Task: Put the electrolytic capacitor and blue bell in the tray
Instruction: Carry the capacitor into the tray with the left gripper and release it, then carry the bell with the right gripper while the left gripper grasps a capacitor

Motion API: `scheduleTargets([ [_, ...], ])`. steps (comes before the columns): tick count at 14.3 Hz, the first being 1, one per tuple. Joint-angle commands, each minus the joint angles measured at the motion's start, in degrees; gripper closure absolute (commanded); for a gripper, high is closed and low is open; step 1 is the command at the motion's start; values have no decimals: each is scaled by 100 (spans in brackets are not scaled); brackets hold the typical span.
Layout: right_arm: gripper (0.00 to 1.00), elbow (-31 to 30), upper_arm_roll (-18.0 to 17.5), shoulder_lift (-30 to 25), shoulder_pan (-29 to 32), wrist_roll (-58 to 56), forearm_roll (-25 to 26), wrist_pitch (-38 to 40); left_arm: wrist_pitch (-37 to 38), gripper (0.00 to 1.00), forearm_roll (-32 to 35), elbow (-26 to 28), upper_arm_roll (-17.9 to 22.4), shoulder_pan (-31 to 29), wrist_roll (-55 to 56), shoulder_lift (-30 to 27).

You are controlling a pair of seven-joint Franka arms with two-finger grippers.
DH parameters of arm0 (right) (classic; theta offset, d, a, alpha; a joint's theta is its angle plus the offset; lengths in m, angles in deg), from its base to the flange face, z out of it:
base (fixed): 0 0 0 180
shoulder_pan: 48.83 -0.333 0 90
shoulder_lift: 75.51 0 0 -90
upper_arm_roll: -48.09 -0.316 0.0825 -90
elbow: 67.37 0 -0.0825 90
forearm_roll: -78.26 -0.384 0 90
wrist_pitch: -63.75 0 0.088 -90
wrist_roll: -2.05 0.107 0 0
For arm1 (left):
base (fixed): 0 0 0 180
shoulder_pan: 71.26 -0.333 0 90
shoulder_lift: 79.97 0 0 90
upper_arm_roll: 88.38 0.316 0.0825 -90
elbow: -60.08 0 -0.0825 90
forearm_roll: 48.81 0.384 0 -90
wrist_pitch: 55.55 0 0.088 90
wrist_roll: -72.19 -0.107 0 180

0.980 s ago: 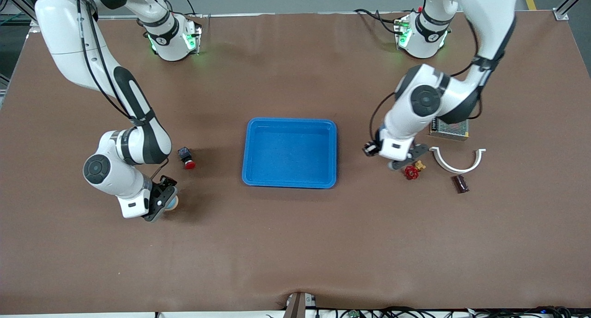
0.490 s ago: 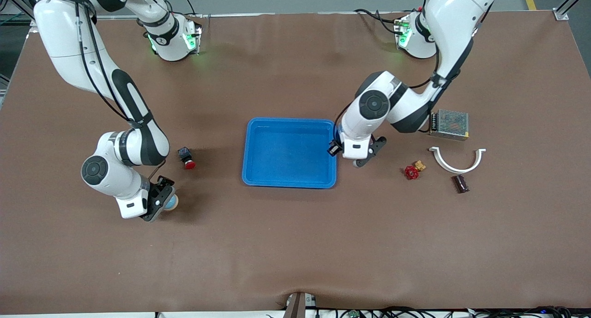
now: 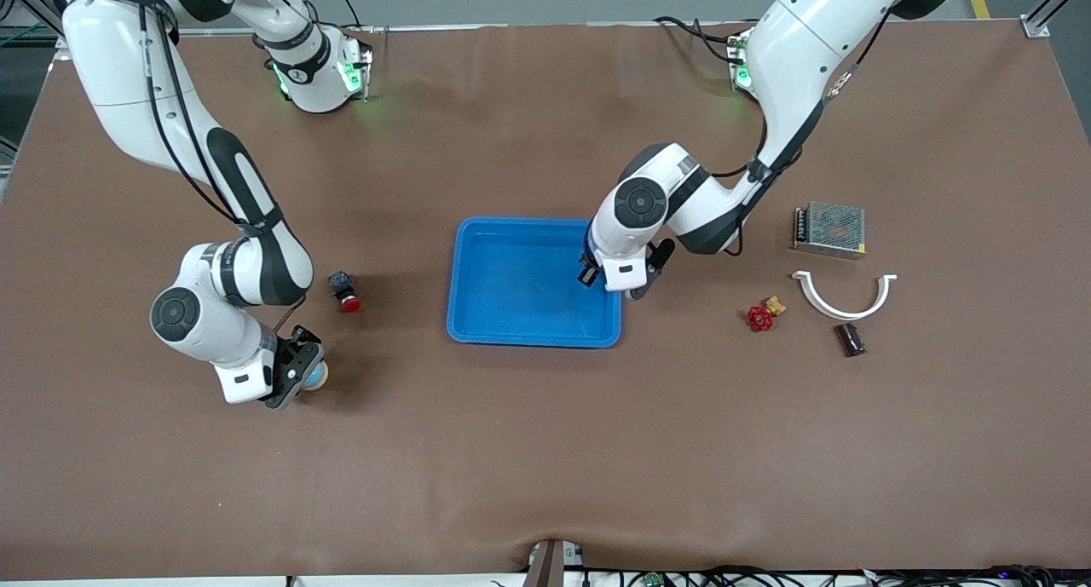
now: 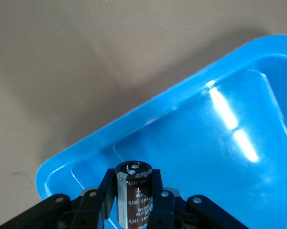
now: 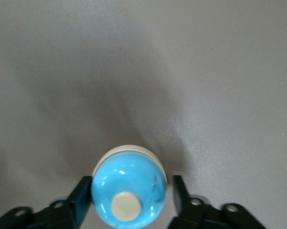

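- My left pincer (image 4: 134,210) is clenched on the electrolytic capacitor (image 4: 133,193), a dark brown can with a silvery top, upright between my fingers.
- It hangs over the blue tray (image 3: 511,314), just inside the rim at the left arm's end.
- My right pincer (image 5: 129,200) is down at the bench (image 3: 545,451) toward the right arm's end, nearer the front camera than the tray.
- The blue bell (image 5: 128,188) sits on the bench between its fingers (image 5: 81,200); one finger touches the bell, the other shows a thin gap, so the grasp is not closed.
- A red push button (image 3: 344,291) lies between the bell and the tray.
- At the left arm's end lie a red valve (image 3: 761,316), a white curved clamp (image 3: 844,297), a metal power supply (image 3: 830,228) and a second dark capacitor (image 3: 850,339).
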Motion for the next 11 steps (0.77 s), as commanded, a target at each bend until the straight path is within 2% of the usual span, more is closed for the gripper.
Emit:
scheduleTargets([
  [1, 71, 48, -33, 0, -3, -41, -94, 37, 136, 92, 146, -190, 304, 338, 390, 149],
  [2, 72, 57, -33, -8, -11, -14, -103, 46, 136, 87, 146, -199, 313, 338, 435, 166],
  [3, 73, 65, -33, -17, -12, 99, -103, 63, 136, 70, 146, -251, 314, 338, 470, 201],
  [4, 73, 92, -41, -35, -29, 265, -94, 203, 136, 41, 146, -269, 322, 347, 488, 201],
  [5, 74, 188, -41, -61, -55, 450, -94, 491, 136, 0, 154, -278, 322, 338, 488, 201],
  [8, 73, 636, -50, -193, -152, 811, -94, 1222, 276, 0, 155, -392, 331, 338, 488, 131],
  [11, 73, 1005, -85, -473, -406, 1775, -94, 2011, 1144, 0, 189, -997, 331, 286, 470, 105],
])
